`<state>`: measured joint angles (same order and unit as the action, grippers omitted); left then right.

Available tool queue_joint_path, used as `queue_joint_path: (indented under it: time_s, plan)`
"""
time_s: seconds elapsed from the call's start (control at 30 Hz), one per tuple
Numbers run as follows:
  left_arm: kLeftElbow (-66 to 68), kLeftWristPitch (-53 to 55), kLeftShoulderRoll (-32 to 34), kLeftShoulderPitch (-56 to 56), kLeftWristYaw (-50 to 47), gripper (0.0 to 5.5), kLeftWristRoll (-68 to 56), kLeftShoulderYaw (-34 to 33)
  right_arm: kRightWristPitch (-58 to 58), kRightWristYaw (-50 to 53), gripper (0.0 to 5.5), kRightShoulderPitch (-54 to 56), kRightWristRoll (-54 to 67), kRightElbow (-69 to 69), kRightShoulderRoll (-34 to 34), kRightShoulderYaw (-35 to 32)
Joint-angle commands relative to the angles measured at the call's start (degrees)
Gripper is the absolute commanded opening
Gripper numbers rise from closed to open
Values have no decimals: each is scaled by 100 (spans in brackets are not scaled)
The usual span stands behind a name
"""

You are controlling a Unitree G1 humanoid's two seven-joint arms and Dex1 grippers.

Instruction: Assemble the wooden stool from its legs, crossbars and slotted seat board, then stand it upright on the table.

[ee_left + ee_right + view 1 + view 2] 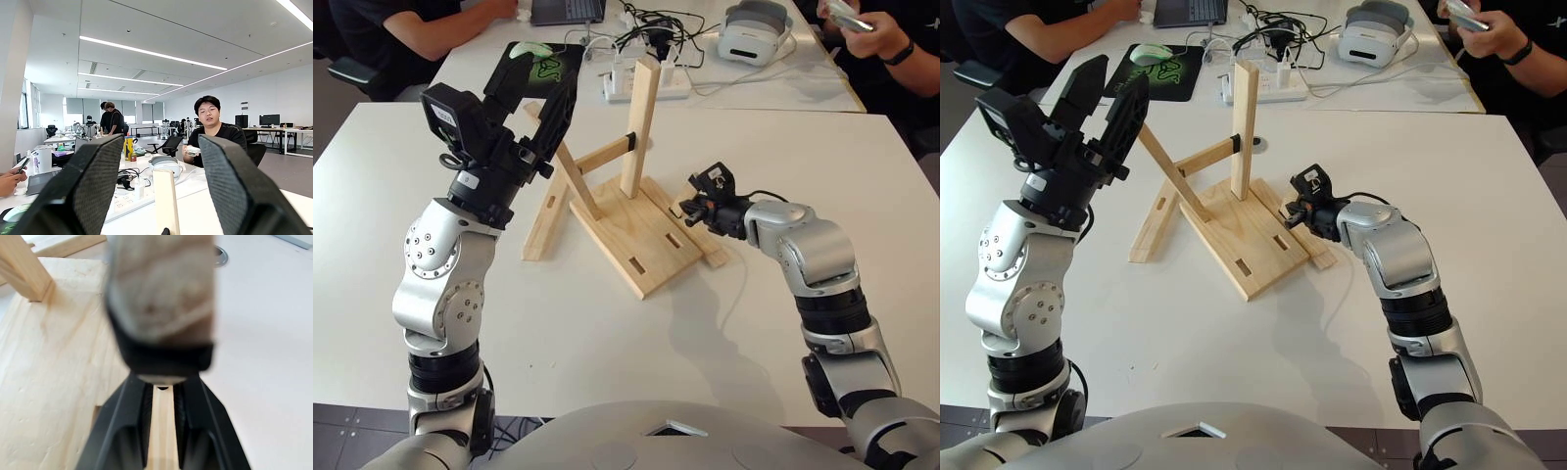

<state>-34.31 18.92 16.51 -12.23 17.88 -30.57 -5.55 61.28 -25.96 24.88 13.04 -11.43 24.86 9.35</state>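
I read left gripper [1108, 93] wide, empty; upright leg [166, 200] beyond, base cut off. Right gripper [1295, 215] clamped on wooden bar [161, 426] beside seat board [1255, 257]; blur hides bar's far end

A white table [607, 333] stands in an open office, with a second table [803, 83] against its far edge and grey floor [333, 122] beside it. Strip lights [146, 52] cross the white ceiling [195, 24]. Blinds [80, 105] cover the far windows, and desks [293, 129] and chairs [168, 145] stand around.
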Motion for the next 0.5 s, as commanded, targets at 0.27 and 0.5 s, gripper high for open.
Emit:
queue_joint_path:
  time_s: [0.27, 0.5]
  plan:
    - [14, -1, -10, -21, -22, 282, 16, 7, 36, -88, 44, 19, 298, -154, -119, -203]
    - [46, -22, -41, -7, 2, 282, -4, 31, -130, -36, 81, 77, 176, -55, -127, -115]
